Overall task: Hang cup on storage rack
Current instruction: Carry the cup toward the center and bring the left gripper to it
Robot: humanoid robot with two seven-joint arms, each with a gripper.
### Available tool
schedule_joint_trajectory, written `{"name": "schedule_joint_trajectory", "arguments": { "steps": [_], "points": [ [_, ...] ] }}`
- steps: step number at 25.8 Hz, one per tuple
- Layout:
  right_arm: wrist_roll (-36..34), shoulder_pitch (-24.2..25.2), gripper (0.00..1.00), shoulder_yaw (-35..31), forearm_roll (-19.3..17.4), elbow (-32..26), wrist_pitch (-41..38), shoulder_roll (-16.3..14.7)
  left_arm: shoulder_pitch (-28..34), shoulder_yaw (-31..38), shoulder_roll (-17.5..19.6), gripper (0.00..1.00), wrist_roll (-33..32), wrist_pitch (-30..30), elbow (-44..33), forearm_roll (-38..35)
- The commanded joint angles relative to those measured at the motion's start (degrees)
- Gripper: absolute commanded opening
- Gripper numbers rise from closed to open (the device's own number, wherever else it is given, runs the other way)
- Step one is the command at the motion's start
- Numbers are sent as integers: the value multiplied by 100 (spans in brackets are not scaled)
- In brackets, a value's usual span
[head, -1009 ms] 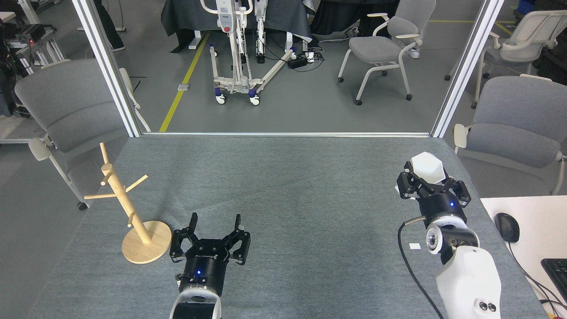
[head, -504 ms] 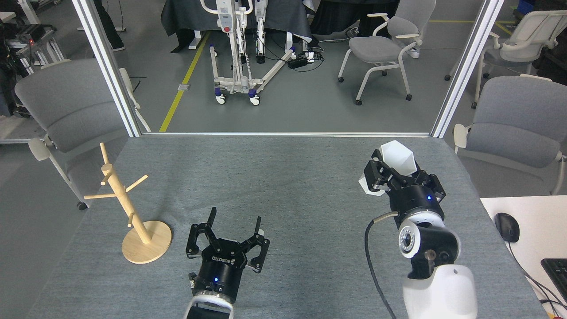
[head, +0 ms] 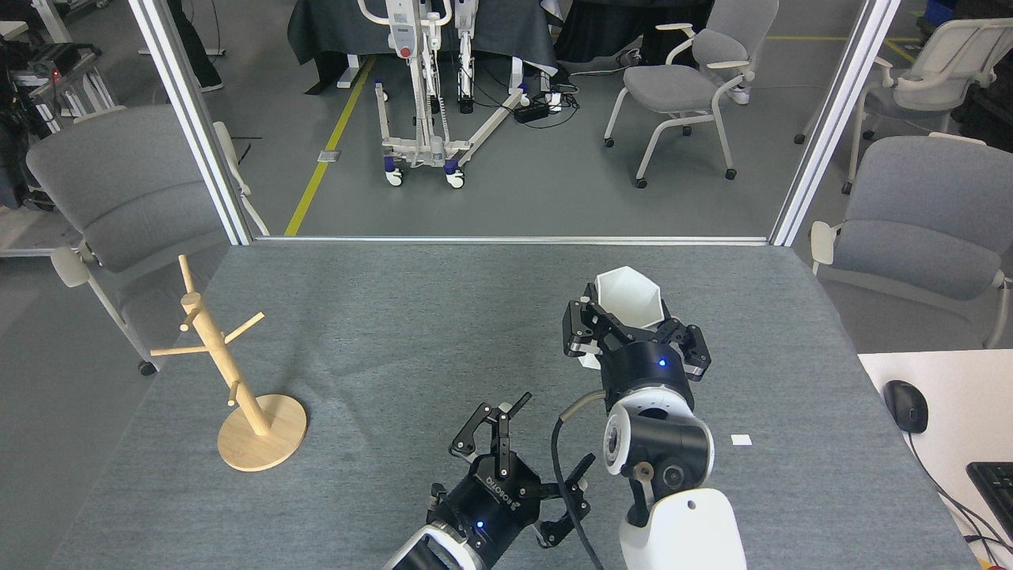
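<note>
My right gripper [head: 629, 317] is shut on the white faceted cup [head: 627, 297] and holds it above the middle of the grey table, rim facing up and away. My left gripper [head: 546, 439] stands open and empty near the front edge, just left of the right arm and tilted toward it. At the table's left side is the wooden storage rack [head: 221, 360], upright on its round base [head: 261, 431], with nothing on its pegs. Both grippers are well right of the rack.
A small white tag [head: 741, 440] lies on the grey table [head: 443, 317] to the right. At the far right a white desk [head: 950, 396] carries a mouse [head: 904, 405] and a keyboard [head: 995, 483]. Grey chairs stand beside both sides of the table.
The right gripper has carried the cup leftward from the table's right side to its middle. The left gripper has moved right, away from the rack, and turned toward the right arm.
</note>
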Motion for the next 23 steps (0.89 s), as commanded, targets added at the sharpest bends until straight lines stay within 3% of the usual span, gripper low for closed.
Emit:
{"name": "schedule_joint_trajectory", "arguments": {
  "steps": [1,3,8,17,23],
  "points": [
    [314,9,25,547,413,24,618,12,-528,3,-220,99,-116,-241,490,83],
    [612,-17,26,784,589,24,908,20,-809,11,-343,99,-301,-364,832,268],
    [709,-26,26,977,624,94,1101,12,-1187,205,-387,99,-538,-416,1087,1120],
    [718,-9,26,1013,624,270,1110,20,-1205,486,-387,99,-644,-733,1245,1208],
    [727,9,26,1382,624,366,1260,47,-1240,530,-422,99,-740,-706,1368,1270]
  ]
}}
